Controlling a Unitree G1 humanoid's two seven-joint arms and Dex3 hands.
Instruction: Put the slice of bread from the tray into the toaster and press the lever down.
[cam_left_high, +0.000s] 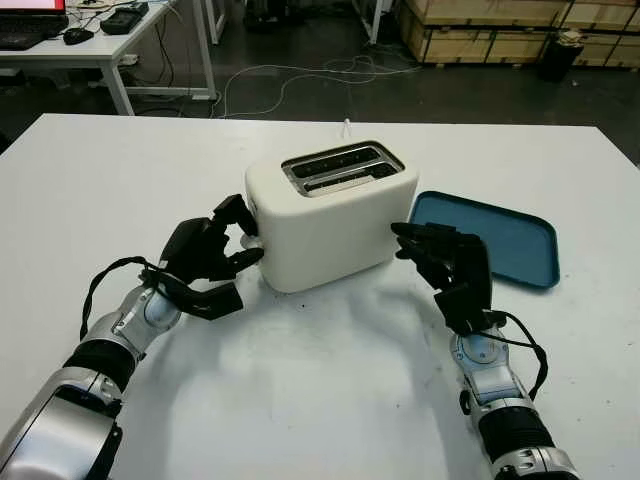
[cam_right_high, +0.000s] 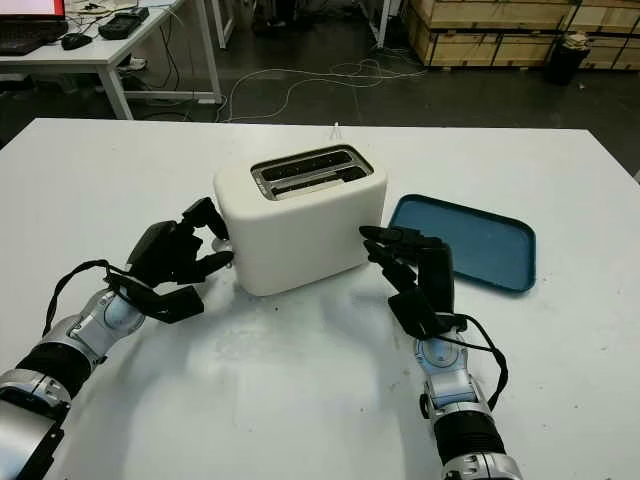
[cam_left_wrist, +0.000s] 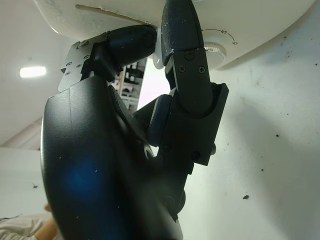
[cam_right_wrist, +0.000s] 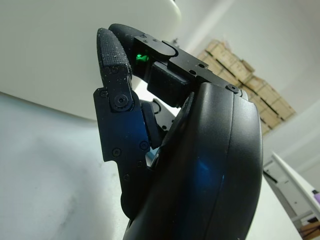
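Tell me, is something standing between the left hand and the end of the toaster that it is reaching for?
Nothing visible does. The left hand has its fingers at the near end of the toaster.

Even, bright overhead light falls on the white table (cam_left_high: 300, 400), which reads crisp across both head views. Soft shadows pool at about 6 o'clock of the toaster (cam_left_high: 330, 215) and under each forearm. A ceiling lamp (cam_left_wrist: 33, 72) glows at 9 o'clock in the left wrist view. Both wrist views are soft close up, with bluish sheen on the black hand shells.
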